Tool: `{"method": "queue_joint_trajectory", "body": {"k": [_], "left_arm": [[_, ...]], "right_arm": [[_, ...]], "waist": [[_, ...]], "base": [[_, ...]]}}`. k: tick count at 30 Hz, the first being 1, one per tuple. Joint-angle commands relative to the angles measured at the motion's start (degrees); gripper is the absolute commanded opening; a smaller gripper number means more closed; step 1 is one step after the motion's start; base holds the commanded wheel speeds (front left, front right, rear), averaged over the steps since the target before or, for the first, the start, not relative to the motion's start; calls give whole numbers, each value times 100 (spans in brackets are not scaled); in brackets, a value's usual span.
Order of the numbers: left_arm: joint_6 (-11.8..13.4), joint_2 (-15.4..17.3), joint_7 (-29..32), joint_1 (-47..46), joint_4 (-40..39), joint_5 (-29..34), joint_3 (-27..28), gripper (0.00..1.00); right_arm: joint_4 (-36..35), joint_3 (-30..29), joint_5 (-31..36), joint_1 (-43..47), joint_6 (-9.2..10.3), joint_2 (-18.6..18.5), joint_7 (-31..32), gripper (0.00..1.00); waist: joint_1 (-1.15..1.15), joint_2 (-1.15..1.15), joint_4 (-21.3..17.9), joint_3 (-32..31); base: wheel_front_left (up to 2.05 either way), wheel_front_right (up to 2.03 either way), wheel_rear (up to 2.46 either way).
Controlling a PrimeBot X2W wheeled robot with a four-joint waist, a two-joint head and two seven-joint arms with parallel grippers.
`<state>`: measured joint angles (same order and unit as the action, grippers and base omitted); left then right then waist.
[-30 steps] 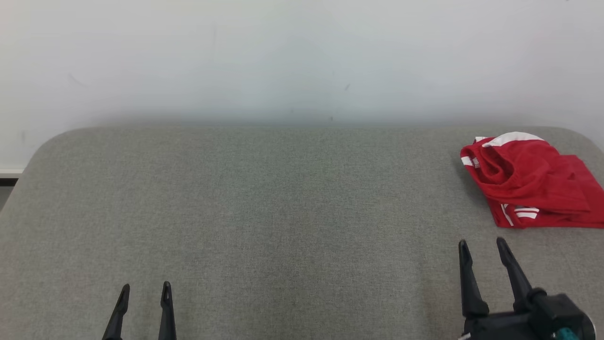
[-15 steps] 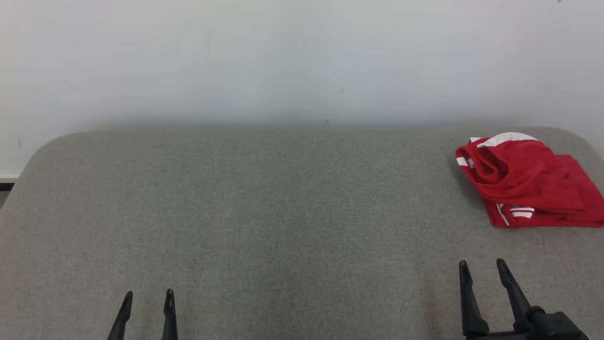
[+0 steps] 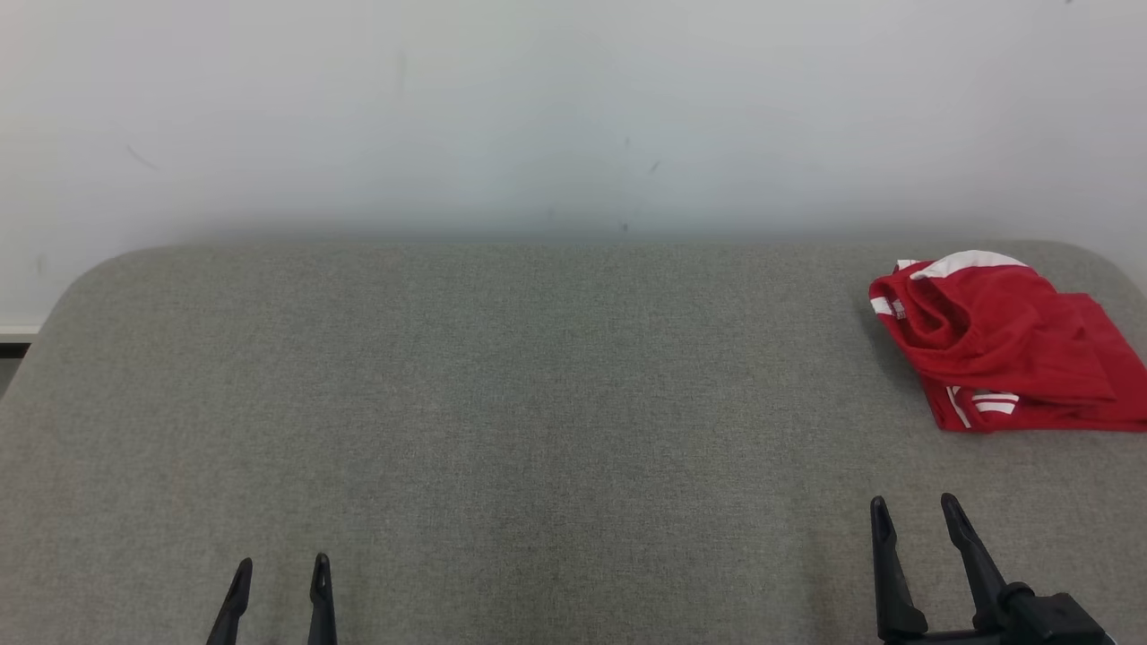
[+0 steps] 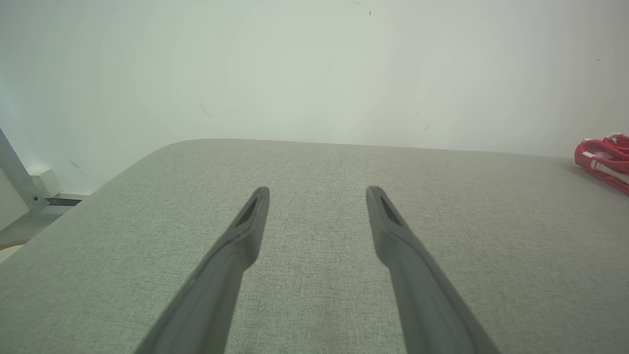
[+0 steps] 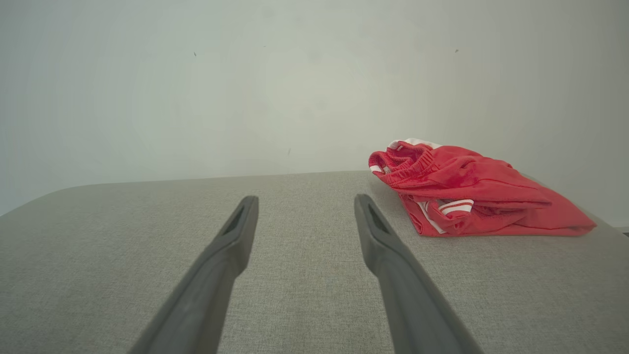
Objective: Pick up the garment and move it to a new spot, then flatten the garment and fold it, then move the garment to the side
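**Red garment at the far right, both my tools empty**

The garment is a red piece with white stripes, lying in a loose bundle on the grey fabric tabletop. It sits at the far right corner, close to the pale wall, and its right side runs off the edge of the head view.

My right tool is the nearer one. It rises from the lower right of the head view with its fingers pointing away from me and leaning slightly left, and its tips stop short of the garment's near edge with bare fabric between. My left tool is low at the lower left, well apart from the garment, with little more than its fingertips in view.

From my right wrist, the garment lies ahead and to the right of my fingers. That view shows a gathered waistband at its left end and a white-striped fold tucked under the front. From my left wrist, the garment is a small red sliver cut off by the right edge, far across the tabletop. A slanted pale bar stands beyond the tabletop's left corner.

Both tools are spread wide. The left tool and the right tool each have bare grey fabric showing between the fingers. Neither one holds anything or touches the garment.
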<state>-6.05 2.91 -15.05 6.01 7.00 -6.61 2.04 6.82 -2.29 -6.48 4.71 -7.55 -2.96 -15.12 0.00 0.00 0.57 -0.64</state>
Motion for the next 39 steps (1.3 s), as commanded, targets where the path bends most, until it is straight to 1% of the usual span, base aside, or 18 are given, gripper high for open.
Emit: {"method": "queue_joint_trajectory", "body": {"k": [1, 24, 39], "left_arm": [[-5, -4, -17, 97, 4, -15, 18, 100], [86, -4, -17, 19, 45, 3, 59, 100], [73, -4, -17, 62, 52, 18, 107, 100]], "right_arm": [[11, 8, -4, 33, 13, 14, 4, 100], [92, 12, -63, -59, 13, 14, 4, 100], [165, 64, -106, -82, 13, 13, 4, 100]], "waist": [[0, 0, -3, 7], [0, 0, -19, -7], [0, 0, -43, -26]], "base": [[0, 0, 0], [0, 0, 0], [0, 0, 0]]}}
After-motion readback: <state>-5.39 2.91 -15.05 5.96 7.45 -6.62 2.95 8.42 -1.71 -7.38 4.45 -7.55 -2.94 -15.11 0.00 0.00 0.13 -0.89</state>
